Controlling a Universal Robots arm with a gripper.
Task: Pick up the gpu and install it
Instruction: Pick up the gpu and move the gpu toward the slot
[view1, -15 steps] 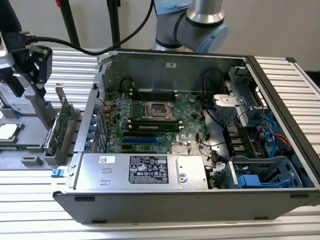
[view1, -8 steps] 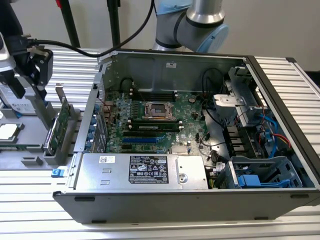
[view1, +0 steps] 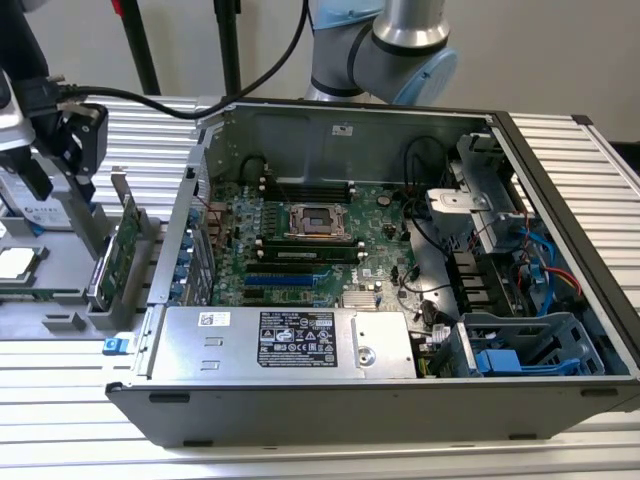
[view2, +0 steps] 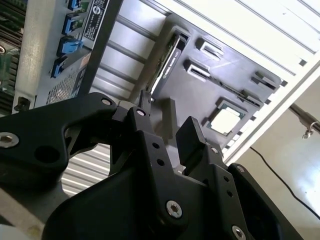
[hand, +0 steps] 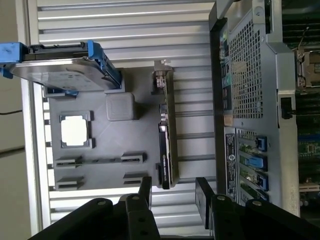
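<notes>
A ribbed metal worktop carries an open computer case and, on the exterior view's left, a grey tray. The gpu stands on edge in a tray slot beside the case. The gripper hovers over it, fingers spread and empty, with the card's end just beyond their gap, untouched.
</notes>
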